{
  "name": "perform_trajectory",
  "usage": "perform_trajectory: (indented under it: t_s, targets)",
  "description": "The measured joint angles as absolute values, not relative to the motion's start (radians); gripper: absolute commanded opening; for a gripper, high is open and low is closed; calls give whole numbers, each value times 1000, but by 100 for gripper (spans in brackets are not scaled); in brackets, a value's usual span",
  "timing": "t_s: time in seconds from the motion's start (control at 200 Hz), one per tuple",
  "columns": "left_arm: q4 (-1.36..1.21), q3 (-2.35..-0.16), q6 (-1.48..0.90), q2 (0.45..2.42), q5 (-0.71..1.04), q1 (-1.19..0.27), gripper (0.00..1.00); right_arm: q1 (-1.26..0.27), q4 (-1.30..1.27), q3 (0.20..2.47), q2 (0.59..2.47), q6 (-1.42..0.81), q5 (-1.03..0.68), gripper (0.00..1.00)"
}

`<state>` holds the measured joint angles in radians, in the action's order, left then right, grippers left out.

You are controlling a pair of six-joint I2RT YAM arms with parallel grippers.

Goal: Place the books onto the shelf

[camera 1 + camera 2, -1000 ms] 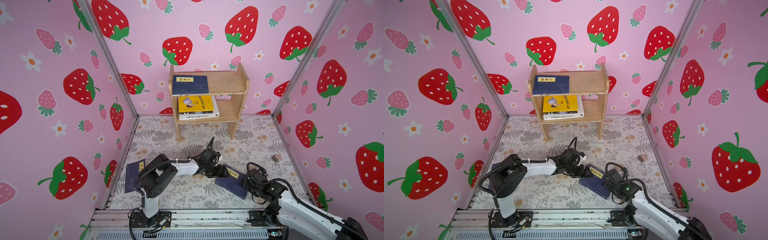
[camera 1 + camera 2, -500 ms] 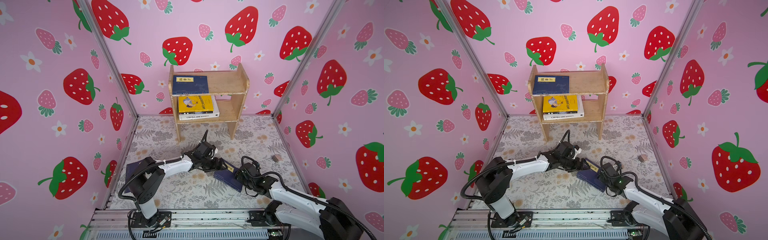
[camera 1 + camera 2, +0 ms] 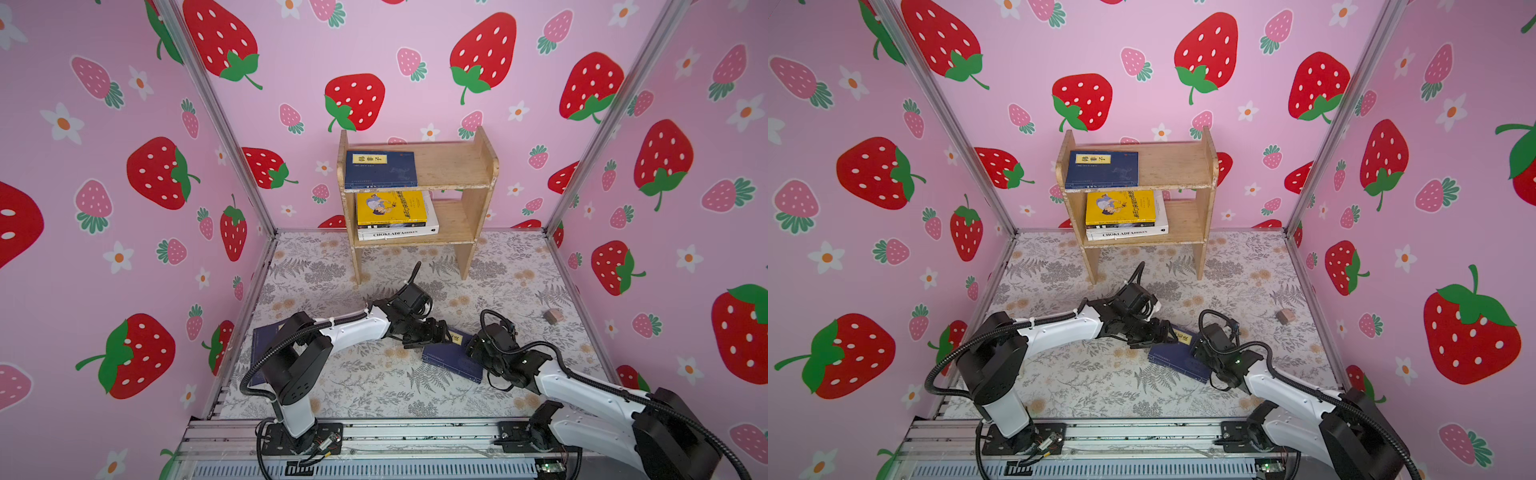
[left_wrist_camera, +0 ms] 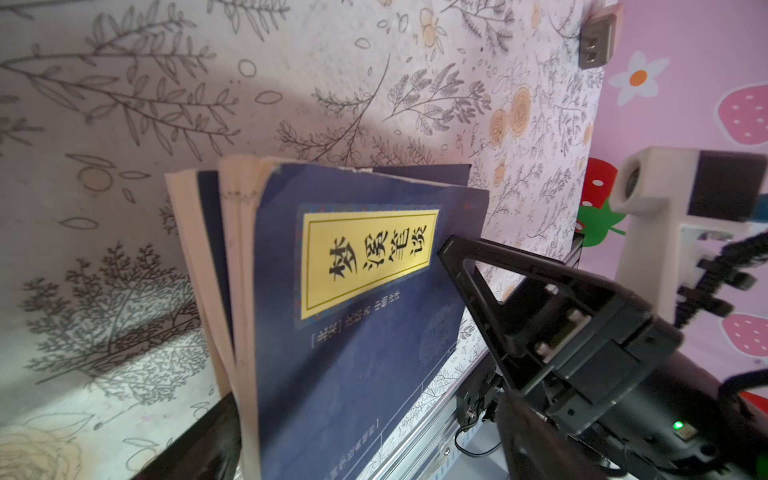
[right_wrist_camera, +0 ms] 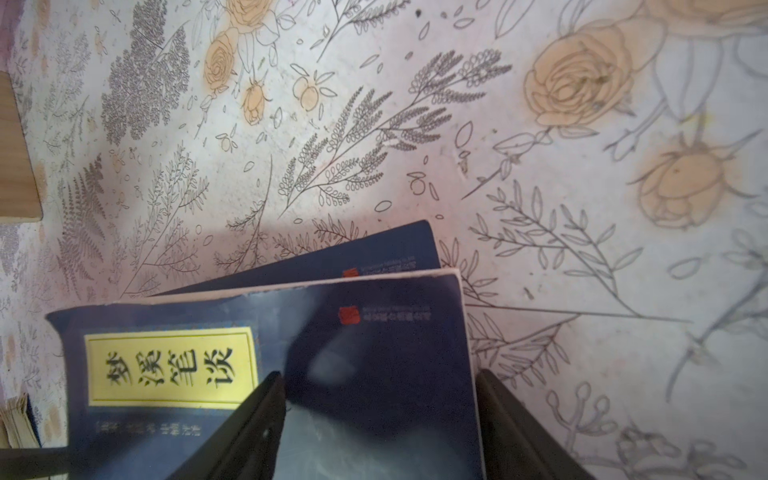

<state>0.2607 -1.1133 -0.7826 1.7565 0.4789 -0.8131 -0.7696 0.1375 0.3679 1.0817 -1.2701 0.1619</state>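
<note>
A navy book (image 3: 444, 361) lies flat on the floral bench (image 3: 374, 382), near the middle and slightly right, cover up. Its title end points far, toward the shelf (image 3: 457, 166), and its lower edge runs slantwise from left to near right. Both arms cover part of it, so its long axis cannot be fixed. The yellow label (image 5: 170, 365) reads "梦溪笔谈". A second navy cover (image 5: 332, 253) shows beneath; whether that is a separate book is unclear. The left arm (image 3: 353, 328) stretches low from its near-left base toward the right, with its jaws spread wide at the book's far-left corner, gripping nothing. The right arm (image 3: 582, 386) reaches leftward from the near right. Its jaws are parted, one over the cover and one past the book's edge, holding nothing. On the shelf's upper tier lies a navy labelled book (image 3: 380, 170). On the lower tier a yellow cartoon book (image 3: 390, 208) tops a stack with the white spine "CHOKLADFABRIKEN" (image 3: 395, 235). Another navy book (image 3: 262, 353) lies on the bench at near left.
</note>
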Motion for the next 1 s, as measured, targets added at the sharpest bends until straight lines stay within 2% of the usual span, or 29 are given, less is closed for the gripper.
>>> perform_trajectory:
  t_s: [0.175,0.535,0.78,1.0]
  targets:
    - [311,-1131,-782,1757,462,-818,100,-770,131,368,1084,-1262,153,74]
    - [325,-1147,-786,1756,450,-823,100,-770,126,368,1085,-1257,144,75]
    - [181,-1076,-817,1689,483,-808,94,-769,128,368,1084,-1242,153,75]
    - [-78,-1003,-876,1607,583,-802,82,-770,75,353,1073,-1246,135,76]
